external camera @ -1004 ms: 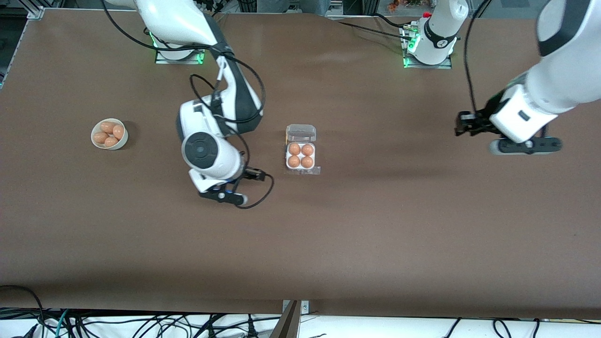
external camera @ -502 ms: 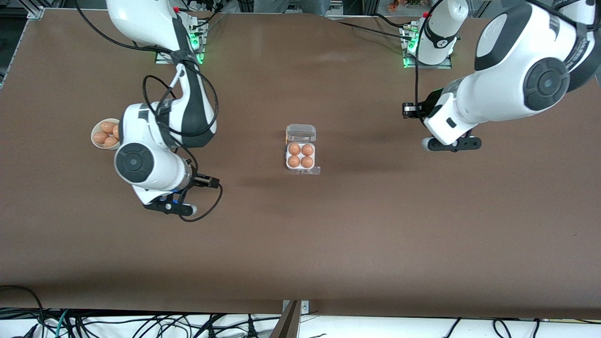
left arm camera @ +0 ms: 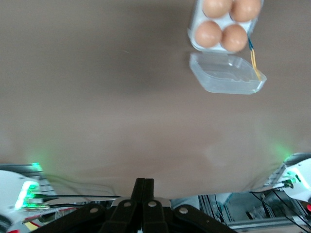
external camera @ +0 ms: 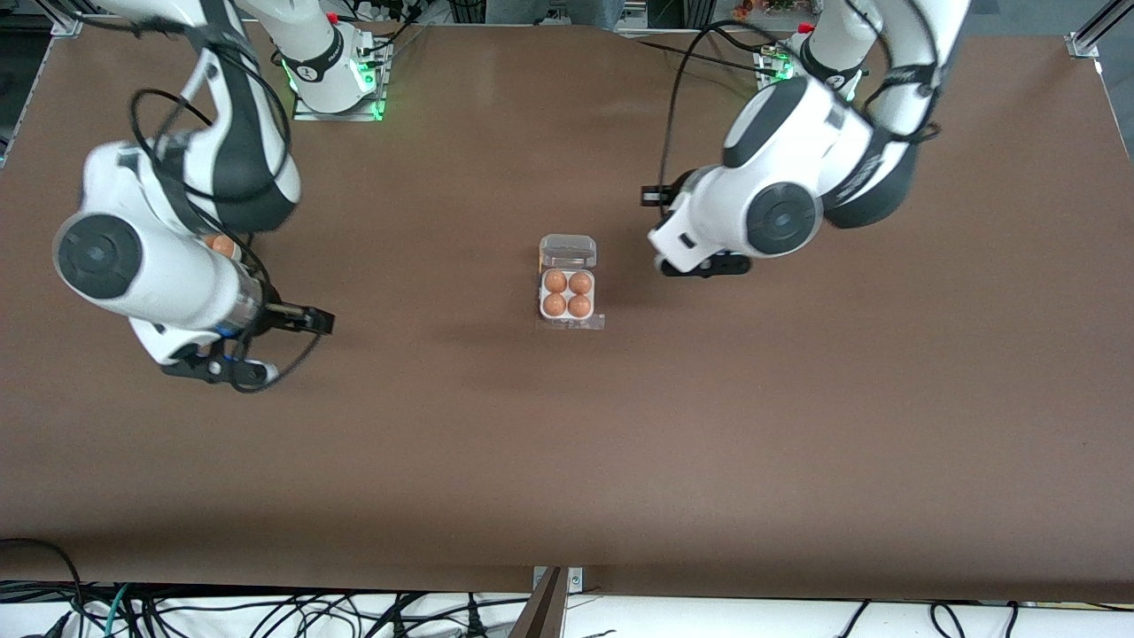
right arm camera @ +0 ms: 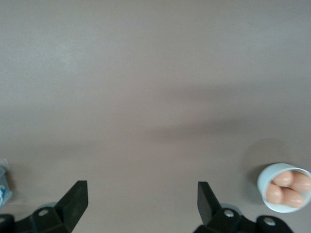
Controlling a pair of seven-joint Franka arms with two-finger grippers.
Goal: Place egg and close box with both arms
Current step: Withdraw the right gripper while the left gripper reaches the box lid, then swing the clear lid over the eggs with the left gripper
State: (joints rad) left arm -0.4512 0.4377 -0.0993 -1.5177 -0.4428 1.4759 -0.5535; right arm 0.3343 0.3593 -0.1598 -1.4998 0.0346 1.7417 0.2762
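The box (external camera: 542, 297) sits open at mid-table with its clear lid (external camera: 568, 251) folded back toward the robots' bases. An egg (external camera: 555, 282) fills each of its four cells. In the left wrist view the box (left arm camera: 193, 30) and lid (left arm camera: 228, 80) also show. My left gripper (external camera: 704, 264) is shut and empty (left arm camera: 144, 187), over the table beside the box toward the left arm's end. My right gripper (external camera: 217, 365) is open and empty (right arm camera: 141, 199), over bare table near the right arm's end.
A round white bowl (right arm camera: 265, 177) with several more eggs (right arm camera: 284, 187) stands near the right arm's end. In the front view the right arm covers most of it and only parts of two eggs peek out. Cables lie below the table's near edge.
The right arm has swung away from the box toward its own end of the table, covering the bowl. The left arm has swung in from its end to beside the box.
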